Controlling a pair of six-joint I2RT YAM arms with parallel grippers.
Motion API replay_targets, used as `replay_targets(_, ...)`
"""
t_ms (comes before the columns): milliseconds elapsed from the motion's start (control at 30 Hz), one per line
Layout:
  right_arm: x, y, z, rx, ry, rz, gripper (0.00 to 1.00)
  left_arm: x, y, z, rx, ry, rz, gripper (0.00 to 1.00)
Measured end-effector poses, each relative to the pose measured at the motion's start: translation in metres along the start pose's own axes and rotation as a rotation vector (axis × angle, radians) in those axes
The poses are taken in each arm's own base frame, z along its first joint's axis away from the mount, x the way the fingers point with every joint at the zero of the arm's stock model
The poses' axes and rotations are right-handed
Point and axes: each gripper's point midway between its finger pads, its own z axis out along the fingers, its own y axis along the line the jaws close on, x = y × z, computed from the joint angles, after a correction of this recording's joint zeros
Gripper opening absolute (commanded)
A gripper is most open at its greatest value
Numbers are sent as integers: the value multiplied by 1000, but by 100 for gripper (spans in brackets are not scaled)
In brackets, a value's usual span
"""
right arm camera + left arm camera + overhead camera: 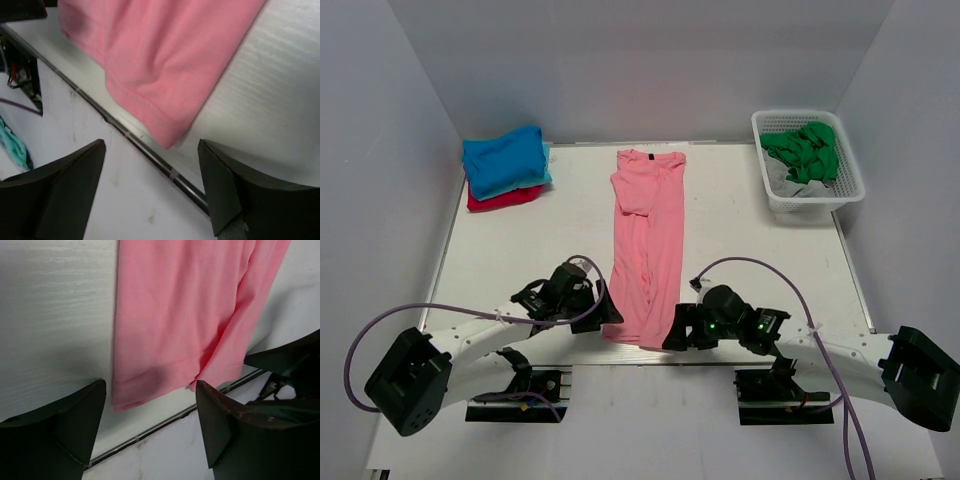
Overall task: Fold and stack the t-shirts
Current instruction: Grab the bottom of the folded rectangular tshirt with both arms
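- White walls (620, 60) close off three sides of the pale surface (520, 240), which lies bare ahead of both sets of fingers on either side of the shirt. That leaves us open room for moving.
- Our pink t-shirt (645, 245) lies flat as a long narrow strip. It runs away from the gap between the left fingers (604, 312) and the right fingers (677, 330), and its hem sits just beside the surface's near edge.
- We judge the lengthwise fold done and the crosswise fold and stacking left.
- Far ahead and left of the left fingers sits the folded stack (505, 165), blue over teal over red.
- Far ahead and right of the right fingers, a basket (845, 195) holds green cloth (805, 150), probably more to fold.
- Both sets of fingers are spread wide, each over a hem corner and gripping nothing.
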Motion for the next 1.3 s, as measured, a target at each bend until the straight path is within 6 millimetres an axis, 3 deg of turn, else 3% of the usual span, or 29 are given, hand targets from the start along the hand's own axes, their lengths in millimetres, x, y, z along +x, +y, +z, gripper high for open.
replay_targets(100,-3,-1,4,15,-10,40,73,2,0,3,-17,-3,6,77)
replay_targets(200,-4,-3,8,32,-16,76,60,3,1,4,-44,-7,17,75)
replay_targets(400,-4,-6,14,57,-9,123,51,11,-2,12,-49,8,12,67)
replay_targets(533,-4,-6,15,62,-9,146,51,15,-5,15,-52,13,0,65)
replay_targets(667,-4,-6,15,63,-11,155,51,16,-5,15,-73,9,-26,71)
replay_targets(1000,-3,-7,14,66,-7,155,51,26,3,4,-143,43,-74,73)
replay_targets(1167,-1,-8,12,72,-1,155,51,31,10,2,-177,60,-89,62)
replay_targets(1300,-1,-8,11,72,6,153,51,34,16,2,-204,74,-102,44)
